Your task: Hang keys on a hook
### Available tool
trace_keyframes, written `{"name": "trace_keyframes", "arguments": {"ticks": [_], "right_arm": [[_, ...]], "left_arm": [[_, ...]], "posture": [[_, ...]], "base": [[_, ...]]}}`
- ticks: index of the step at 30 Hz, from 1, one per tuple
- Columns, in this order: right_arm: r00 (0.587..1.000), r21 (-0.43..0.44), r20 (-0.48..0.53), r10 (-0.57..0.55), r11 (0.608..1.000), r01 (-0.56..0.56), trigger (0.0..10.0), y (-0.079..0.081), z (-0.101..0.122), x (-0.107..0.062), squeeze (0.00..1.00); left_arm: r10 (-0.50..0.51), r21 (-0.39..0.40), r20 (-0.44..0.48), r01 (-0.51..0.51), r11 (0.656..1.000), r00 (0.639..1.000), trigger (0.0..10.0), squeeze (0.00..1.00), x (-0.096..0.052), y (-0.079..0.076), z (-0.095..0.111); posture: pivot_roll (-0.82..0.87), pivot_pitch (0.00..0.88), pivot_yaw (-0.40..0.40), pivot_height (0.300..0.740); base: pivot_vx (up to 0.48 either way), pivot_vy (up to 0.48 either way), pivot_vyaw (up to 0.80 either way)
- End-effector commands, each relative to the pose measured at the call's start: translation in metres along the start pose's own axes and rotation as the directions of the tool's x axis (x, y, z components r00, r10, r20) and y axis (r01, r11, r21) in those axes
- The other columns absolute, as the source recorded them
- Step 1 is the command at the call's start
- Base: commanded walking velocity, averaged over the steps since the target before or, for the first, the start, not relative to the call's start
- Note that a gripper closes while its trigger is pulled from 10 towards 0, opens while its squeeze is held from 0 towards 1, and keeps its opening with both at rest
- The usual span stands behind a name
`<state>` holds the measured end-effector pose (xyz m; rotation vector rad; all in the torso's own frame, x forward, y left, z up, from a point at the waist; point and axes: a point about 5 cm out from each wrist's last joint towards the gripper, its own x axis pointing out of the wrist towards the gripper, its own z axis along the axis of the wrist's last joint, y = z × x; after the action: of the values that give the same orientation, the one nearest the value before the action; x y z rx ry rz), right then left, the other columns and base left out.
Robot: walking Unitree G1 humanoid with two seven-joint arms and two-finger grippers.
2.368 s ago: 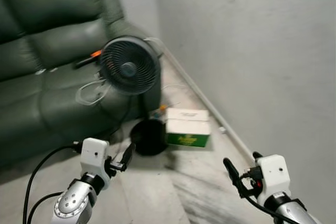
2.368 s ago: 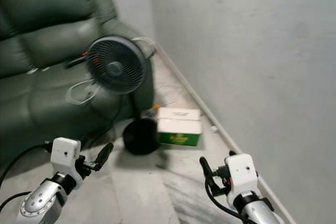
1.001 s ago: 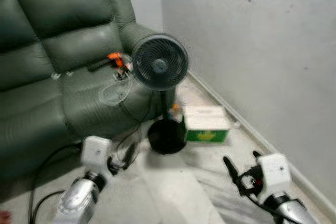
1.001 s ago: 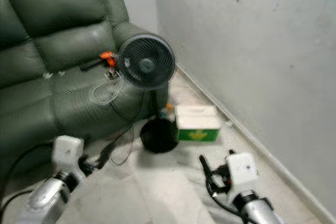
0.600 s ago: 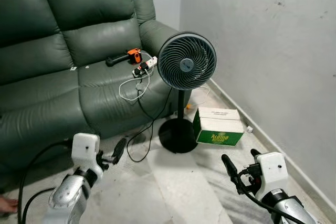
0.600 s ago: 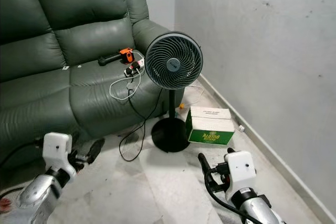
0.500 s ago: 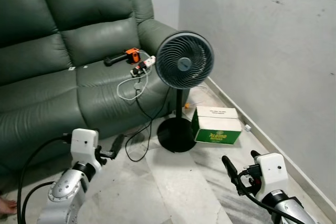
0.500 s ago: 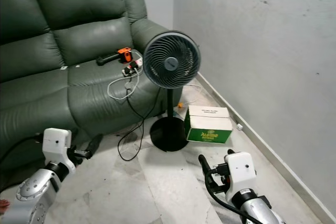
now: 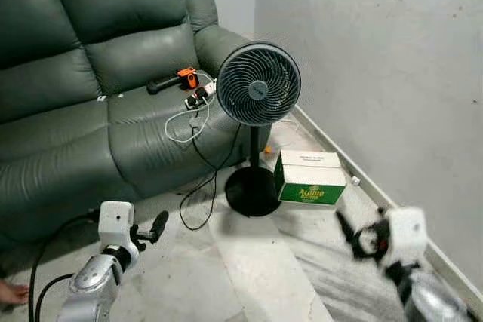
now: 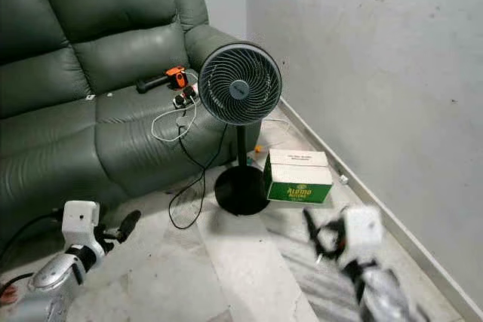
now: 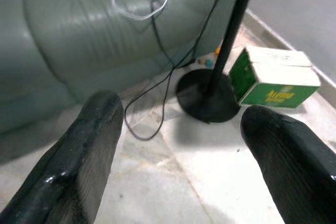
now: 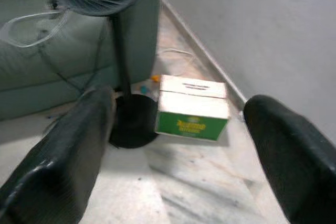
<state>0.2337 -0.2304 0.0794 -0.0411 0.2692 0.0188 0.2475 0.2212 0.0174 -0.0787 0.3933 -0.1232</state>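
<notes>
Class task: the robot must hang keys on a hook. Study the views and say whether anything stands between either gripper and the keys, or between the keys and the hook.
This cannot be settled: I can make out no keys or hook. Both the left gripper and right gripper are open and empty. Ahead stand a fan, a green box and a sofa.

Floor (image 9: 249,262): pale marble tiles.
On it: green sofa (image 9: 83,96), black pedestal fan (image 9: 258,88), green-and-white carton (image 9: 311,179) just beside the fan's base.

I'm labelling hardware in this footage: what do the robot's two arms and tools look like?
Both arms are silver metal ending in a white boxy wrist block. The left tool and right tool each have two long, glossy black fingers. Black cables loop from the left arm; the right arm is blurred.
</notes>
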Motion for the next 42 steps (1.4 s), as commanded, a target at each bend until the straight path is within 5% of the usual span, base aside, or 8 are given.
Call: {"name": "trace_keyframes", "arguments": {"ticks": [1,6,9,16,25,34,42], "right_arm": [[0.997,0.037,-0.074,-0.015,0.999,0.018,10.0,-0.005,-0.018,0.008,0.0],[0.966,0.046,-0.255,-0.034,0.998,0.048,10.0,-0.008,-0.06,0.037,0.0],[0.943,0.021,-0.332,-0.024,0.999,0.033,10.0,-0.004,-0.078,0.039,0.0],[0.888,-0.001,-0.458,-0.049,0.998,0.055,10.0,-0.007,-0.106,0.034,0.0],[0.775,-0.107,-0.632,-0.006,0.991,-0.08,10.0,0.011,-0.15,0.007,0.0],[0.739,-0.139,-0.674,0.018,0.979,-0.15,10.0,0.016,-0.163,-0.006,0.0],[0.73,-0.18,-0.683,0.005,0.968,-0.175,10.0,0.008,-0.157,0.0,0.0]], "left_arm": [[0.036,0.001,-0.034,-0.036,0.999,0.999,10.0,0.0,0.002,0.011,-0.008],[0.102,-0.015,-0.187,-0.107,0.994,0.977,10.0,0.0,0.009,0.016,-0.037],[0.103,-0.028,-0.25,-0.114,0.993,0.963,10.0,0.0,0.008,0.012,-0.05],[0.114,-0.024,-0.373,-0.133,0.991,0.921,10.0,0.0,0.003,0.003,-0.074],[0.073,-0.036,-0.5,-0.105,0.994,0.863,10.0,0.0,-0.015,-0.012,-0.109],[0.067,0.002,-0.575,-0.081,0.997,0.816,10.0,0.0,-0.037,-0.009,-0.131],[0.067,0.02,-0.593,-0.068,0.997,0.802,10.0,0.0,-0.043,-0.006,-0.135]], "posture": [[-0.04,0.014,0.038,0.74],[-0.05,0.01,0.034,0.74],[-0.06,0.01,0.032,0.74],[-0.06,0.015,0.028,0.74],[-0.08,0.015,0.025,0.74],[-0.08,0.029,0.026,0.74],[-0.08,0.031,0.025,0.74]], "base": [[0.0,0.0,0.0],[0.0,0.0,0.0],[0.0,0.0,0.0],[0.0,0.0,0.0],[0.0,0.0,0.0],[0.139,0.0,0.0],[0.259,0.0,0.0]]}}
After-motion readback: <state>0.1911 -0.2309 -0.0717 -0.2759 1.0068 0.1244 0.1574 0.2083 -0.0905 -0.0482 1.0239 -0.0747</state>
